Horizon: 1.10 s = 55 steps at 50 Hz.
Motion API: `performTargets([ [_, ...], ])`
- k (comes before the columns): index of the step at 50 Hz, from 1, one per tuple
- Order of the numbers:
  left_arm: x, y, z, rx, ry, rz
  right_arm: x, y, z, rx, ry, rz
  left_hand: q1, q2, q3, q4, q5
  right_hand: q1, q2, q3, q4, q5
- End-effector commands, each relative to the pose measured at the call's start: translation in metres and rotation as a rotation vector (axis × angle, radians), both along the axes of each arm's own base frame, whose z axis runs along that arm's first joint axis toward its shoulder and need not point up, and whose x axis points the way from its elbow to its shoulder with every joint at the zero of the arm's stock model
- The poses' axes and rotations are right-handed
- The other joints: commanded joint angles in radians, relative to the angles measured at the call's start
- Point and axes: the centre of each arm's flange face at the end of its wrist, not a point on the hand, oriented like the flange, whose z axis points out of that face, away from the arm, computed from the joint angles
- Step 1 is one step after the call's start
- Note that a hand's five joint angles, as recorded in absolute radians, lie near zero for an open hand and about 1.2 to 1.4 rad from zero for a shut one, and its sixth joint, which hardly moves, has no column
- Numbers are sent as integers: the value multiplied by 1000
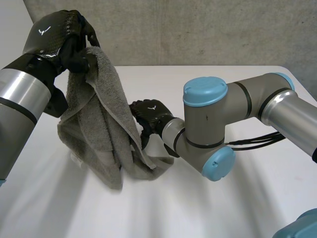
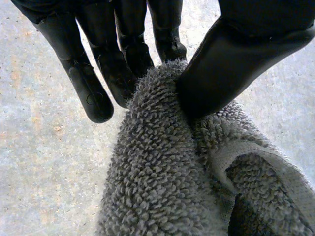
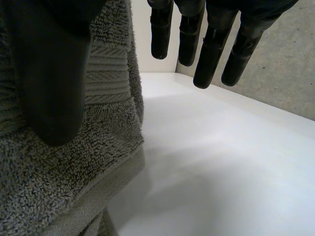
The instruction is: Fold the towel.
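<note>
A grey terry towel [image 1: 104, 129] hangs from my left hand [image 1: 54, 37], which is raised above the table's left side; the towel's lower end rests bunched on the white table [image 1: 223, 208]. In the left wrist view the thumb [image 2: 231, 64] pinches the towel's top edge [image 2: 162, 187] against the fingers [image 2: 93, 93]. My right hand [image 1: 148, 114] is low, at the hanging towel's right side near its lower half. In the right wrist view its thumb [image 3: 49, 83] lies against the towel [image 3: 49, 182], while its straight fingers [image 3: 211, 49] stand apart from the cloth, holding nothing.
A grey concrete wall [image 1: 198, 29] runs behind the table's far edge. Bare white tabletop [image 3: 221, 162] stretches to the right of the towel and in front of it. My right arm's wrist [image 1: 205, 129] hangs over the table's middle.
</note>
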Motion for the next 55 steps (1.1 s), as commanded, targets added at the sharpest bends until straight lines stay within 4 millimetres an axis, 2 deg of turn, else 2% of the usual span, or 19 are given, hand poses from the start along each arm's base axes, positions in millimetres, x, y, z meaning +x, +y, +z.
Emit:
performTargets([
  [1,6,-5,1,19,25,-14,-11,-7,-3,4,1,-45,20,-3,10,7,21,-173,-256,-283,-171,-157],
  [12,6,-5,0,21,26,-15,-12,-6,-5,28,-7,-54,20,-3,10,7,21,-173,-256,-283,-171,-157],
  [17,6,-5,0,19,22,-12,-19,-19,16,17,-54,-97,20,-3,10,7,21,-173,-256,-283,-171,-157],
  [19,6,-5,0,18,20,-10,-36,-32,42,14,-92,-151,20,-3,10,7,21,-173,-256,-283,-171,-157],
  [20,7,-6,1,17,19,-8,-36,-32,42,14,-93,-151,20,-3,10,7,21,-173,-256,-283,-171,-157],
  [22,7,-6,1,16,18,-3,-55,-37,58,51,-90,-210,20,-3,10,7,21,-173,-256,-283,-171,-157],
  [24,8,-7,1,15,20,3,-63,-37,62,77,-90,-236,20,-3,10,7,21,-173,-256,-283,-171,-157],
  [25,8,-8,2,14,21,6,-70,-35,61,117,-89,-261,20,-3,10,7,21,-173,-256,-283,-171,-157],
  [30,8,-11,4,15,23,12,-82,-25,56,184,-98,-293,20,-3,10,7,21,-173,-256,-283,-171,-157],
  [33,9,-13,7,11,27,25,-93,-5,39,245,-115,-303,20,-3,10,7,21,-173,-256,-283,-171,-157],
  [37,11,-14,11,7,34,46,-95,0,24,281,-135,-306,20,-3,10,7,21,-173,-256,-283,-171,-157],
  [39,11,-14,12,3,36,47,-92,7,15,336,-176,-299,20,-3,10,7,21,-173,-256,-283,-171,-157],
  [44,10,-13,10,9,35,45,-83,18,11,417,-246,-282,20,-3,10,7,21,-173,-256,-283,-171,-157],
  [55,9,-10,2,32,27,40,-59,28,-2,386,-304,-229,20,-3,10,7,21,-173,-256,-283,-171,-157],
])
